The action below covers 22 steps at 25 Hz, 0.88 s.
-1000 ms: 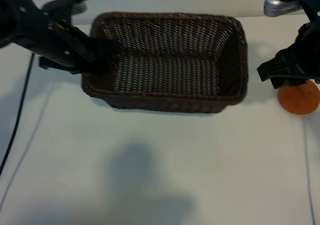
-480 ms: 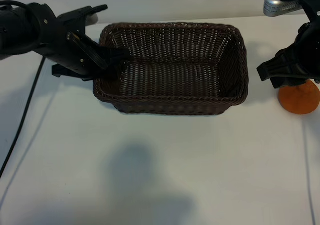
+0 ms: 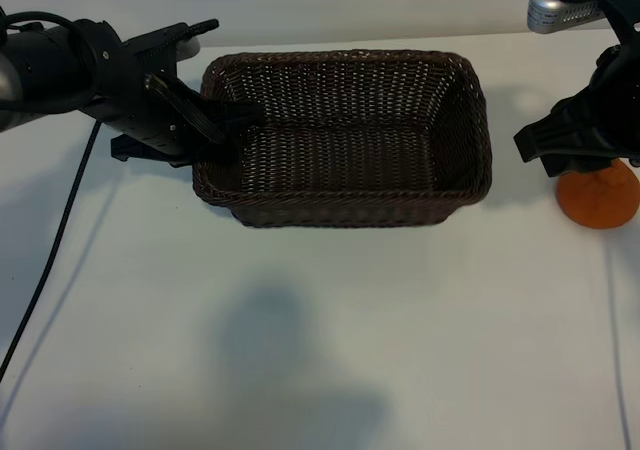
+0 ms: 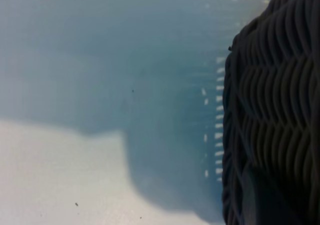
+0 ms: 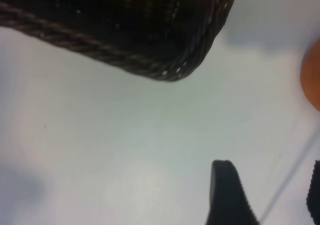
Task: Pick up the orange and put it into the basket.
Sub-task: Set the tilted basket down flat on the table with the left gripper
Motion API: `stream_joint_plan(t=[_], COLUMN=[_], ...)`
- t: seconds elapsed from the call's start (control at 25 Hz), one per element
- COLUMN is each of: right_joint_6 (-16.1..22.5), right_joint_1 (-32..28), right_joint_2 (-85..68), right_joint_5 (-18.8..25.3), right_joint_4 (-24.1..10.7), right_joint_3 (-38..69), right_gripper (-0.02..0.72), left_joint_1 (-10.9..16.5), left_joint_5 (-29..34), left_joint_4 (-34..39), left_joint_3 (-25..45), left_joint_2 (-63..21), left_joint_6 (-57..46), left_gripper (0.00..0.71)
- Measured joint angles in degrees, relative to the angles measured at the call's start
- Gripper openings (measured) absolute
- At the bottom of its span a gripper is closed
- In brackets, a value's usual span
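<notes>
You have not yet done the main part of the job: the orange (image 3: pixel 598 197) sits on the tabletop (image 3: pixel 320 340) at the right edge of the exterior view, outside the basket (image 3: pixel 345 210) and a little apart from its right wall, and the basket's woven floor shows nothing inside. Your left tool (image 3: pixel 228 120) is closed down narrow on the basket's left rim, one finger inside the wall and one outside, so it has hold of the basket; the left wrist view shows only the wicker weave close up beside the bare tabletop. Your right tool (image 5: pixel 265 195) hangs just above and beside the orange with its fingers about half spread and nothing between them; in the right wrist view the orange is only a sliver at the edge, off to one side of the fingers, not between them. What is left, as I judge it: bring the right tool over the orange, close on it, lift it, carry it across the rim and let it go inside. By count you have one orange, one basket and two tools.
</notes>
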Motion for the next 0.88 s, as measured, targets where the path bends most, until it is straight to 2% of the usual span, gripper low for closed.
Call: stream_joint_plan(t=[0.88], right_joint_6=[0.0], right_joint_1=[0.0], right_joint_2=[0.0], right_joint_5=[0.0], right_joint_4=[0.0], right_joint_3=[0.0], right_gripper=[0.396], left_joint_1=[0.0], left_joint_5=[-0.87], left_joint_4=[-0.05], left_joint_3=[0.04], left_joint_2=[1.38], left_joint_6=[-1.38], left_gripper=[0.147])
